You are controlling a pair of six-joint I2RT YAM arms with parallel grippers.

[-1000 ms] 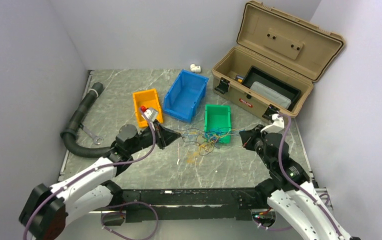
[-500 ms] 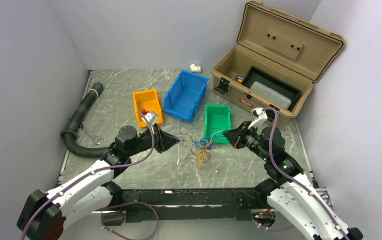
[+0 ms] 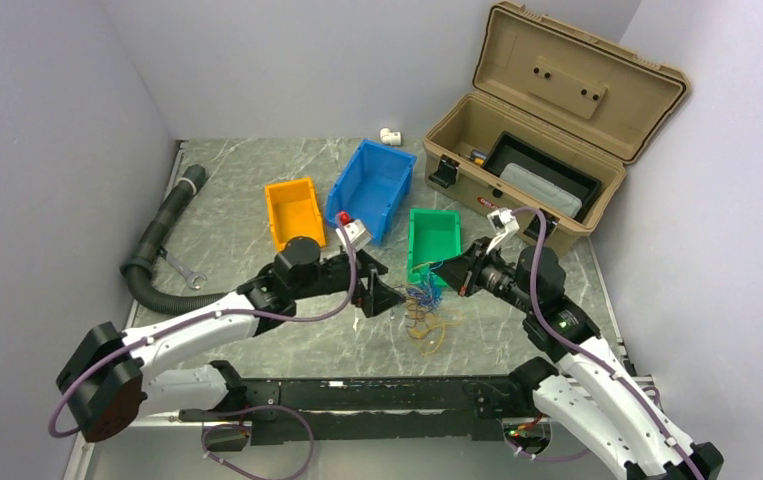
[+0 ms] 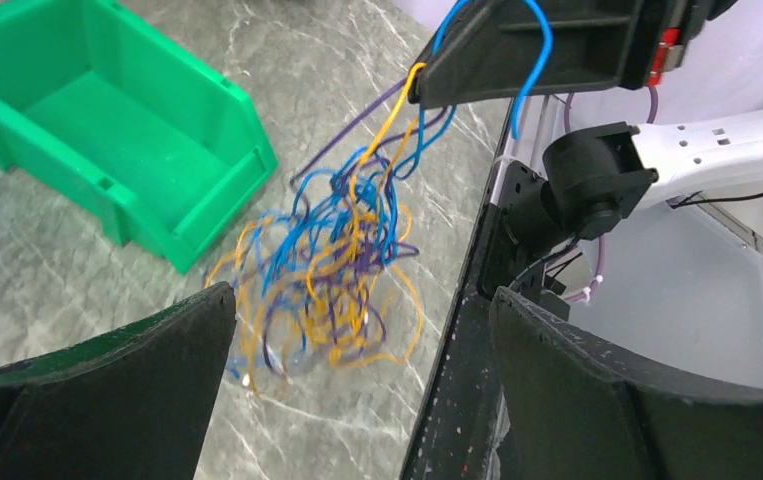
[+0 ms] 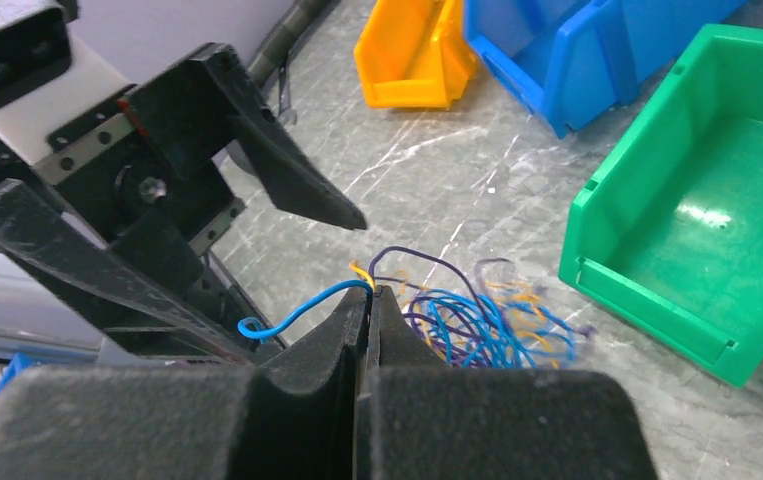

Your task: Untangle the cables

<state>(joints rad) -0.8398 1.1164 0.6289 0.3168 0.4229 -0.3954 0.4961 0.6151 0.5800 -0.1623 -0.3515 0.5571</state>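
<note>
Look: the cables (image 3: 423,312) are thin, limp wires in blue, yellow-orange and purple, looped over one another in a loose knot; single strands cannot be traced through it.
Place: the heap hangs in the air just in front of the green bin (image 3: 435,240), between both arms; a few strands rise to the right pincer (image 3: 435,268).
Right side: jaws pressed together on blue, orange and purple strands, one blue end curling out past the tips.
Left side: the left pincer (image 3: 381,290) is spread wide, gripping nothing, facing the heap.
Writing: the tan toolbox (image 3: 537,150) carries a red label (image 3: 492,205), too small to read.
</note>
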